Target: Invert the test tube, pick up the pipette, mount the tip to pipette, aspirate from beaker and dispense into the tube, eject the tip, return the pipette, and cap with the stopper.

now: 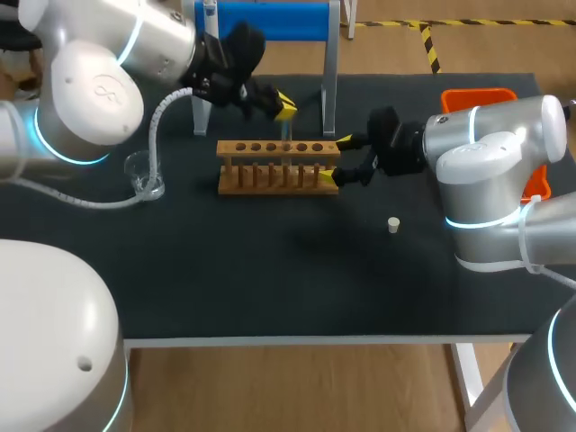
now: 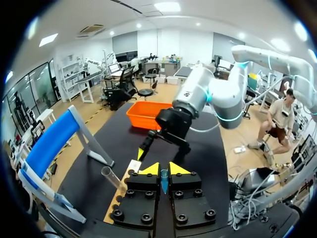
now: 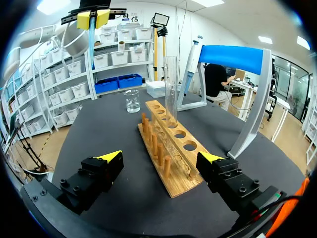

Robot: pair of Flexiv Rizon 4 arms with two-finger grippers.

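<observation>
A wooden rack [image 1: 277, 166] [image 3: 168, 148] lies mid-table, and a clear test tube [image 3: 171, 89] [image 2: 110, 176] stands upright in one of its holes. My left gripper [image 1: 284, 106] [image 2: 161, 168] [image 3: 94, 19] hangs above the rack, shut on a thin blue pipette tip [image 2: 164, 181] [image 3: 92, 47] that points down. My right gripper [image 1: 337, 158] [image 3: 163, 158] is open at rack height, with the rack's right end between its fingers but untouched. The pipette [image 3: 194, 54] hangs on the blue stand [image 1: 270, 20]. A glass beaker [image 1: 144, 175] [image 3: 132, 100] is left of the rack. A small white stopper [image 1: 393, 224] lies on the mat.
An orange bin [image 1: 490, 99] [image 2: 148, 114] stands at the table's far right, behind my right arm. The blue stand's legs [image 1: 329, 85] rise just behind the rack. The black mat [image 1: 270, 279] in front of the rack is bare.
</observation>
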